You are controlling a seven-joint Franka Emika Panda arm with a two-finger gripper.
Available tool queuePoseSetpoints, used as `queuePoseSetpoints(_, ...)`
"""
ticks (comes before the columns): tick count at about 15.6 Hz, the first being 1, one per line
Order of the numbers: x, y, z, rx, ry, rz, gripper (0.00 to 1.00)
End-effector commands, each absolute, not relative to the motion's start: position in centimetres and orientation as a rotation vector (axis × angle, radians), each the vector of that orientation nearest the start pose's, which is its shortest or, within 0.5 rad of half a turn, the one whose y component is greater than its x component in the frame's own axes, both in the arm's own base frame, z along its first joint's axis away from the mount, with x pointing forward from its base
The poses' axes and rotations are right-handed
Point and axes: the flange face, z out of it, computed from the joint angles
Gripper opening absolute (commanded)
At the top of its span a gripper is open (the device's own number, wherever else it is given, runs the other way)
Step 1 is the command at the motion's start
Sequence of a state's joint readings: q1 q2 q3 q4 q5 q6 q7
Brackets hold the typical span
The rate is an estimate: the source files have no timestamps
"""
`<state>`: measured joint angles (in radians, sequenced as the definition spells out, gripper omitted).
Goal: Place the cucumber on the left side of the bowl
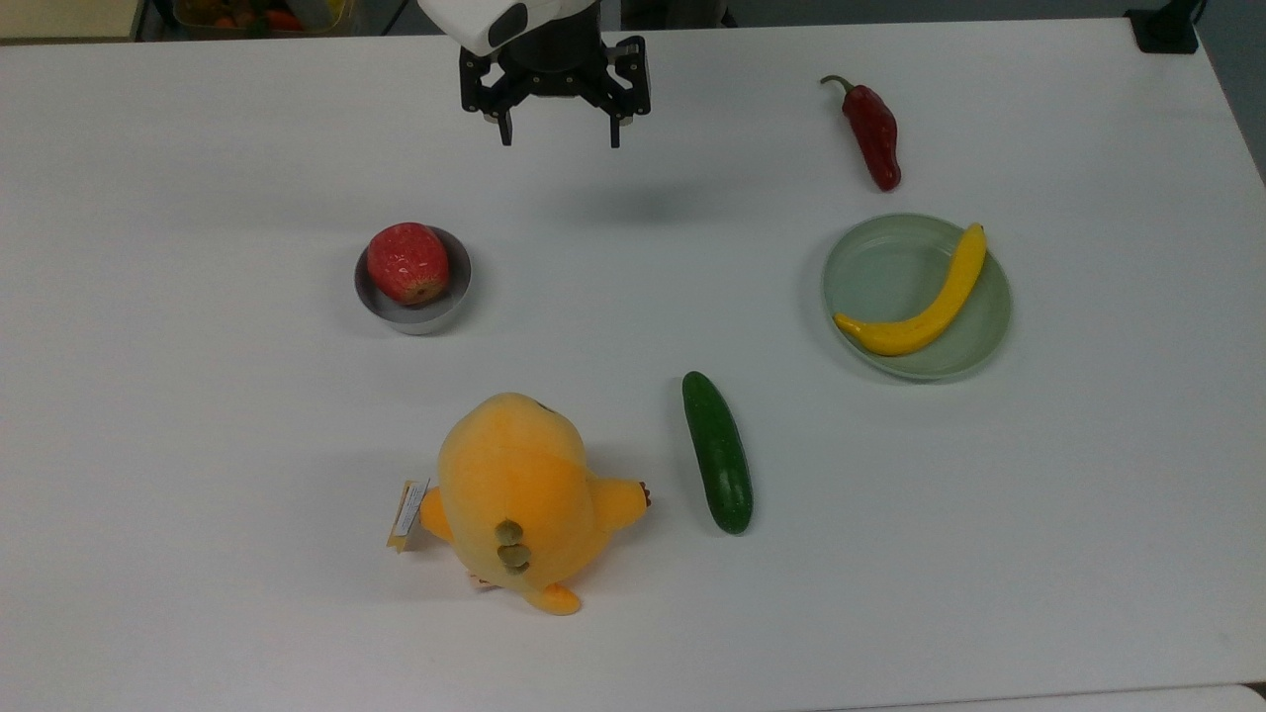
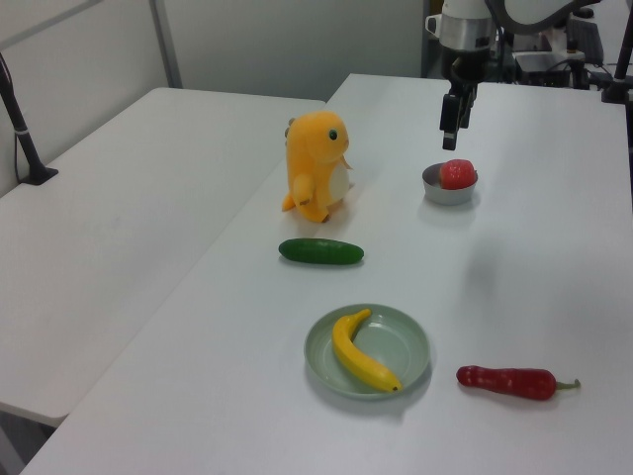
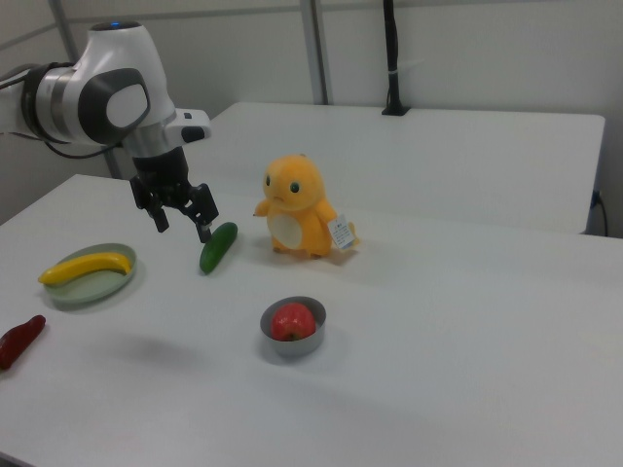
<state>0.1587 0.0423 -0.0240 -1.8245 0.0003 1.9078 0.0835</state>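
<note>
Black claw (image 1: 559, 133) hangs wide open and empty above the bench (image 1: 198, 593), up near the top view's far edge, well apart from everything. Cucumber (image 1: 718, 452) lies flat on the bench between the plush toy (image 1: 519, 499) and the plate (image 1: 974, 341), lengthwise toward the claw in the top view. Bowl (image 1: 435, 314) with the apple (image 1: 407, 262) sits to the top view's left, nothing crowding it. Cucumber looks stiff, light, smooth-skinned, likely slippery and prone to roll. I'd pinch it across the width at mid-length, fingers square to its long axis.
</note>
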Motion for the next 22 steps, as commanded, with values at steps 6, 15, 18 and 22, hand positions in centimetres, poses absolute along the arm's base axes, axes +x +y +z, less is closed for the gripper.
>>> queuePoseSetpoints(6,55.65,8.10,50.37,-3.121,-0.160,-0.029,1.00)
queuePoseSetpoints(15,55.56,8.19,50.47,-3.120,-0.135,-0.031,1.00)
queuePoseSetpoints(18,55.22,8.41,49.73,-3.120,-0.141,-0.012,1.00)
queuePoseSetpoints(22,56.01,8.89,49.71,-3.113,-0.148,-0.070,1.00)
